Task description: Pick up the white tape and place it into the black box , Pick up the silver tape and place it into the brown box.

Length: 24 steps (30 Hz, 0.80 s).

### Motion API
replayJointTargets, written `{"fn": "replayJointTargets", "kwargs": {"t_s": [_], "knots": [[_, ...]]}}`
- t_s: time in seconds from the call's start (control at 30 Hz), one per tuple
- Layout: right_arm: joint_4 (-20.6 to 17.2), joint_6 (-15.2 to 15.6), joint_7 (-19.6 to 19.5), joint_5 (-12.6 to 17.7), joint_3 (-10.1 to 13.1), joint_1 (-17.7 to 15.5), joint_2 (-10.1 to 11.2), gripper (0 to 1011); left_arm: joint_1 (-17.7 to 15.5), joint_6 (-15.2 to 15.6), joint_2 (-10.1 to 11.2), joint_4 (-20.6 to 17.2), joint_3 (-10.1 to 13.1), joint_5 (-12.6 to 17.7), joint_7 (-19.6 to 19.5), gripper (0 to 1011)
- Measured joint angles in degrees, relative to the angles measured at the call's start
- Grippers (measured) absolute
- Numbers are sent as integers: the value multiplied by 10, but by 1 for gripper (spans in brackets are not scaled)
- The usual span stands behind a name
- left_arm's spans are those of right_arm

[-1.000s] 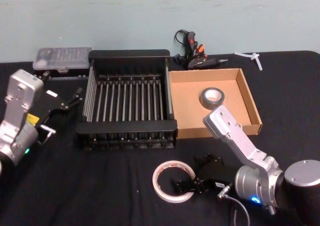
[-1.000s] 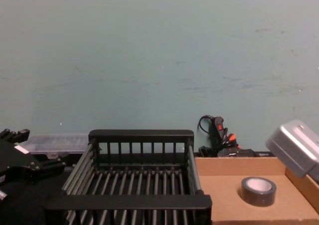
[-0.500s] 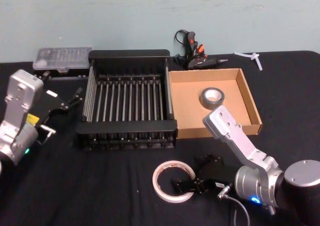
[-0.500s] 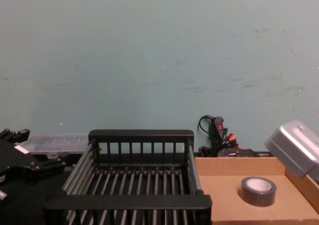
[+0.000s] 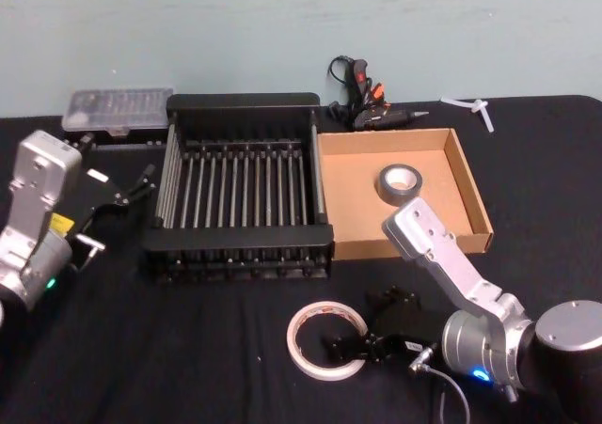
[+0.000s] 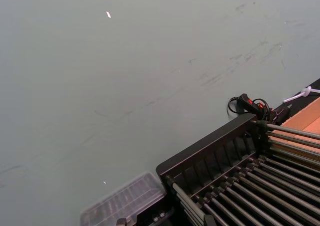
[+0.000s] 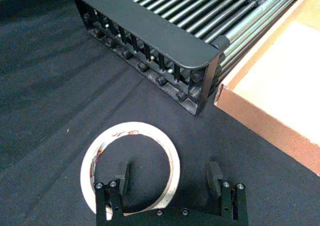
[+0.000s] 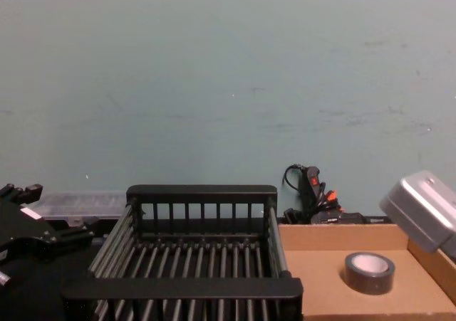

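The white tape (image 5: 326,339) lies flat on the black cloth in front of the black box (image 5: 237,239). My right gripper (image 5: 353,347) is low at the roll's right side and open. In the right wrist view one finger (image 7: 123,177) stands inside the white tape's (image 7: 131,163) hole and the other finger (image 7: 214,178) outside it, with the band between them. The silver tape (image 5: 399,183) sits inside the brown box (image 5: 471,185), right of the crate, and appears again as the silver tape (image 8: 370,272) in the chest view. My left gripper (image 5: 129,192) is parked left of the crate.
Left of the crate's far end lies a clear plastic case (image 5: 118,110), and behind the brown box lie a black and orange corded tool (image 5: 363,96) and a small white plastic piece (image 5: 470,106). Black cloth covers the table. The crate's front rim (image 7: 150,33) stands just beyond the roll.
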Motion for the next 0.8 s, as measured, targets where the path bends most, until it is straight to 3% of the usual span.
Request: {"fn": "replayJointTargets", "kwargs": {"t_s": [0.8], "knots": [[0, -10, -2, -32, -3, -8, -7, 1002, 0, 0, 0, 0, 0, 0, 0, 1001]]}}
